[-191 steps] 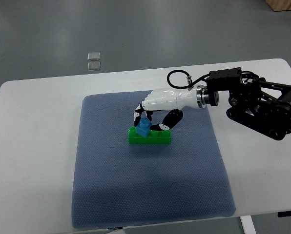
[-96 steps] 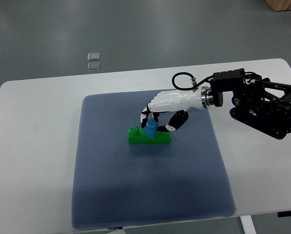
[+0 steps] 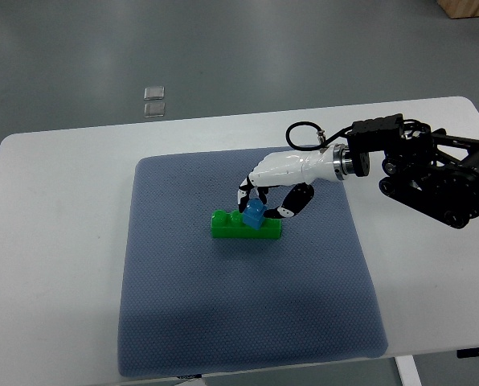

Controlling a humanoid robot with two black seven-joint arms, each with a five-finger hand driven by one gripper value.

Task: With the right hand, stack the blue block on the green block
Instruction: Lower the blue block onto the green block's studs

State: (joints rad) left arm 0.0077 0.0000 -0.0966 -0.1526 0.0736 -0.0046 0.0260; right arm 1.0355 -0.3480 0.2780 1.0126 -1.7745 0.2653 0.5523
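The green block point(image 3: 233, 227) lies flat on the blue-grey mat point(image 3: 247, 297), a little above the mat's middle. The small blue block point(image 3: 254, 215) sits tilted on top of the green block, toward its right half. My right hand point(image 3: 261, 207), white with black finger joints, reaches in from the right and hangs over the blocks. Its fingertips point(image 3: 244, 196) are at the blue block's upper left and its thumb point(image 3: 284, 211) is at the block's right, curled about it. The left arm is out of sight.
The mat lies on a white table point(image 3: 55, 241). My right forearm point(image 3: 432, 173), black with a looped cable, lies over the table's right side. Two small clear squares point(image 3: 153, 100) lie on the grey floor beyond the table's far edge.
My right hand has moved to the right and drawn back slightly. The blue block has shifted with it from the green block's left end toward its right half.
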